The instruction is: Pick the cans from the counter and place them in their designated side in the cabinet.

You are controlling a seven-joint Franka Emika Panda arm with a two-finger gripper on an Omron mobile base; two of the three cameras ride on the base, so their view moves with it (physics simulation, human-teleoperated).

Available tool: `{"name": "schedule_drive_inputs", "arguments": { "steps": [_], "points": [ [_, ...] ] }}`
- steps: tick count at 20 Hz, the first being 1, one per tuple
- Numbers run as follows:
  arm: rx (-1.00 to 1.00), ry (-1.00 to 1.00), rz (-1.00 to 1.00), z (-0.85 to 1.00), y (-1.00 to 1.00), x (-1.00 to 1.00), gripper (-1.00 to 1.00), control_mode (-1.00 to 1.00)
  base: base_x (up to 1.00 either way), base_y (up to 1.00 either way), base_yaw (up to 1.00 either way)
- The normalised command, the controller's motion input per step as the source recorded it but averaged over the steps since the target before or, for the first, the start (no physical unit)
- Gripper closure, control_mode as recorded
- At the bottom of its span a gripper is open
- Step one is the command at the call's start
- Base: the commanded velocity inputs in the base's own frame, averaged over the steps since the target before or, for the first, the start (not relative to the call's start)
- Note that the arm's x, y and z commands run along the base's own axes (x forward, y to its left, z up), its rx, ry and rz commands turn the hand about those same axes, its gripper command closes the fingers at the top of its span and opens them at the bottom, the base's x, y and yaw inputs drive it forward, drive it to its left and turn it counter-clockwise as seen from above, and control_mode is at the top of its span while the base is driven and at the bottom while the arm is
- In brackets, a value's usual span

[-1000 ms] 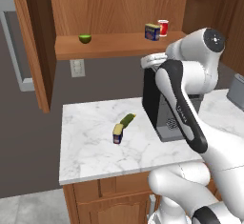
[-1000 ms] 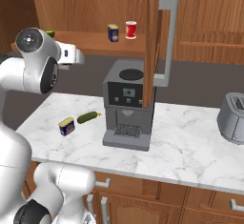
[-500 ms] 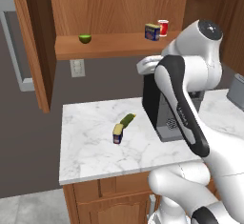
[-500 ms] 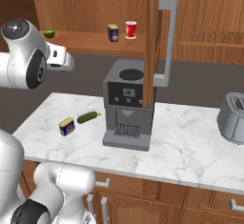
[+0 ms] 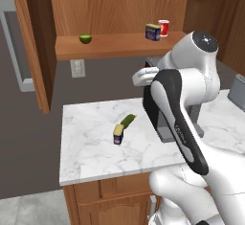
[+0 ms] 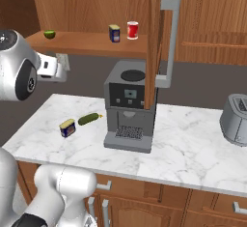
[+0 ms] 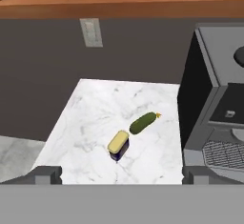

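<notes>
Scanning from the left, the open cabinet (image 5: 110,13) shows a small green fruit (image 5: 85,39) at the left end of its plank shelf, and farther right one blue-and-yellow can (image 5: 152,31) already stands just beside a red-and-white can (image 5: 163,28). Below, on the white marble counter (image 5: 91,147), the second can (image 5: 118,134) lies near the middle of the bare slab, with its yellow face showing uppermost in the hand view, almost touching the end of a green pickle (image 5: 128,120); the grey coffee machine (image 6: 129,106) stands to its right, and a toaster (image 6: 235,120) sits well apart at the far right. The gripper (image 7: 122,174) hangs high above the counter with its jaws spread wide and nothing between them, looking down on the can (image 7: 117,143) and pickle (image 7: 143,123). I judge the can to be rigid, light and smooth-sided, so it should not crush but could slip or skid if pinched off centre. The safest hold is probably across its narrow dark blue sides, fingers straddling the short width, approaching from the end away from the pickle so the tips do not nudge it. The can in the cabinet needs no handling, as far as its place can be judged.
</notes>
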Motion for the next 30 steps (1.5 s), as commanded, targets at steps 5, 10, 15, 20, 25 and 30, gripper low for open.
{"name": "schedule_drive_inputs", "arguments": {
  "steps": [5, 10, 15, 20, 25, 30],
  "points": [
    [0.0, 0.0, -0.04, -0.2, 0.13, -0.05, -1.0, -1.0, 0.0, 0.0, 0.0],
    [0.0, 0.09, -0.04, -0.2, 0.07, 0.0, -1.0, -1.0, 0.0, 0.0, 0.0],
    [0.01, 0.18, -0.02, -0.17, 0.07, 0.0, -1.0, -1.0, 0.0, 0.0, 0.0],
    [0.01, 0.12, -0.02, -0.16, 0.08, -0.01, -1.0, -1.0, 0.0, 0.0, 0.0],
    [0.0, 0.02, -0.02, -0.18, 0.1, -0.03, -1.0, -1.0, 0.0, 0.0, 0.0],
    [0.0, -0.02, -0.02, -0.17, 0.15, 0.0, -1.0, -1.0, 0.0, 0.0, 0.0]
  ]
}}
